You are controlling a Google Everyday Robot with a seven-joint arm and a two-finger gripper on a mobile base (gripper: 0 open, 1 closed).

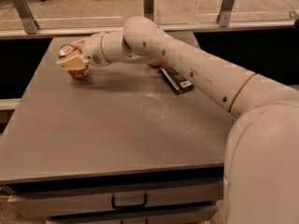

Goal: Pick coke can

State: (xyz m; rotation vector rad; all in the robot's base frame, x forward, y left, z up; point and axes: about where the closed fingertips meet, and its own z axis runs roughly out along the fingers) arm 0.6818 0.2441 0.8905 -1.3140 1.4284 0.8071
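The coke can (77, 73) stands near the far-left corner of the tabletop (117, 129), its long axis roughly upright, silver top showing. My gripper (70, 58) is right at it, partly covering its body from the near side, so the can lies directly within my reach rather than off to one side. I cannot tell whether I am clamped on it or only around it. My arm stretches low from the right edge, crossing above the black packet (176, 80), wrist roughly level.
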